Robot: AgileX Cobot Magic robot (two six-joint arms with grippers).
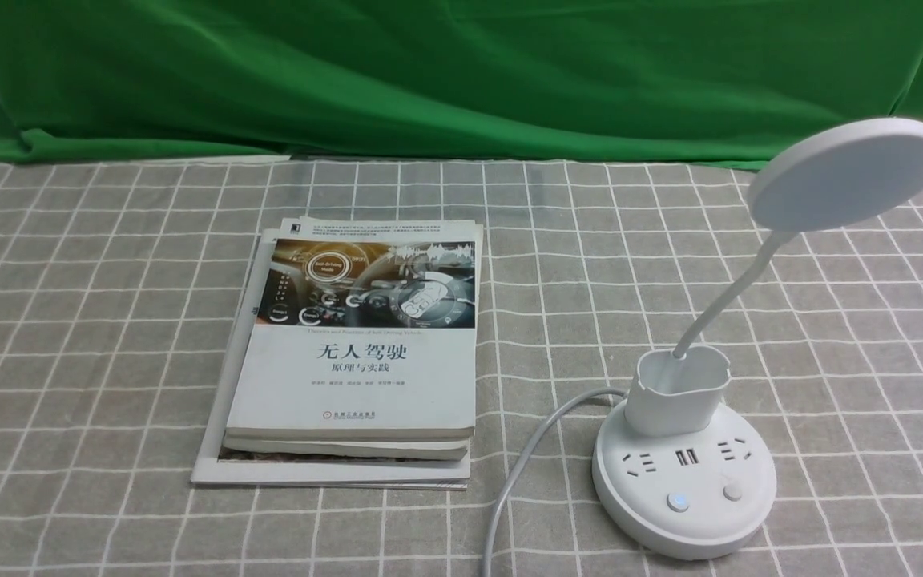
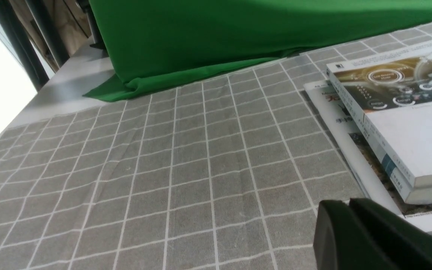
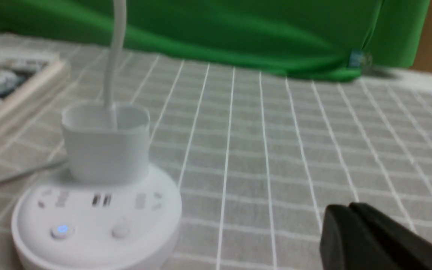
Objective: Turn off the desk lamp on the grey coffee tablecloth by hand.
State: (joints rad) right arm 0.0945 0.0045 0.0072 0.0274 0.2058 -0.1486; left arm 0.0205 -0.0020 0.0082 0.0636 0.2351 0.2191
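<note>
The white desk lamp (image 1: 684, 473) stands on the grey coffee tablecloth (image 1: 590, 264) at the front right, its disc head (image 1: 846, 172) raised on a thin neck above a small cup (image 1: 678, 390). Its round base has two buttons; the left one (image 1: 677, 502) glows blue, as it does in the right wrist view (image 3: 61, 229). My right gripper (image 3: 345, 210) is shut and empty, to the side of the lamp base (image 3: 96, 225) and apart from it. My left gripper (image 2: 345, 204) is shut and empty near the corner of the books. Neither gripper shows clearly in the front view.
A stack of books (image 1: 357, 361) lies at the middle left of the cloth, also in the left wrist view (image 2: 399, 123). The lamp's white cord (image 1: 521, 465) runs off the front edge. A green cloth (image 1: 429, 72) hangs along the back.
</note>
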